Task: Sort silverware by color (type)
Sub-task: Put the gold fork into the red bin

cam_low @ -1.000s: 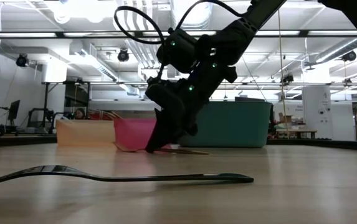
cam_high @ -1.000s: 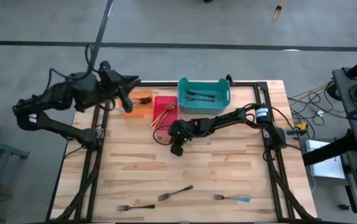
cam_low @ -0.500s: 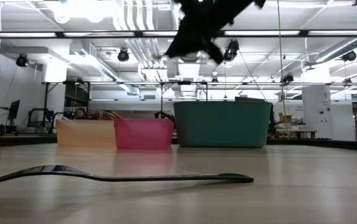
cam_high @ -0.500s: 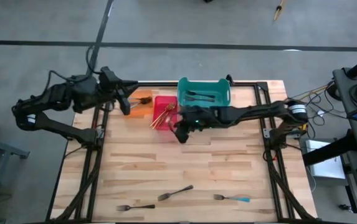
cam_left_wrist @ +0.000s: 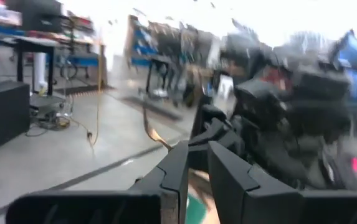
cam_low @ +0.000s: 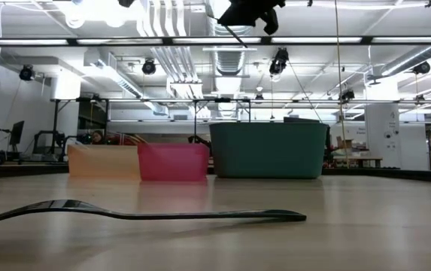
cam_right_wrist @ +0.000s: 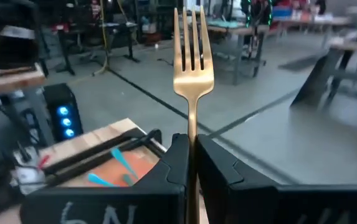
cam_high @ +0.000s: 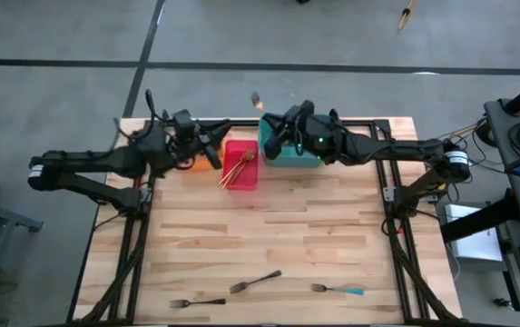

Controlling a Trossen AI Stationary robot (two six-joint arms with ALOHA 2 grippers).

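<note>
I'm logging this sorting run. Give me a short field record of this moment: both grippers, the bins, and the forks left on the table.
right gripper: shut on gold fork, raised over the teal bin
left gripper: beside the orange bin, raised near the table's back edge
red bin: holds gold forks
orange bin: holds blue-handled forks
table: three forks near the front edge, one blue-handled

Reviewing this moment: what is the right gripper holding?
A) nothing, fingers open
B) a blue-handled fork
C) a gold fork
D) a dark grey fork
C: in the right wrist view the right gripper is shut on the handle of a gold fork, tines pointing away from the fingers; from above it is raised near the teal bin.
</note>
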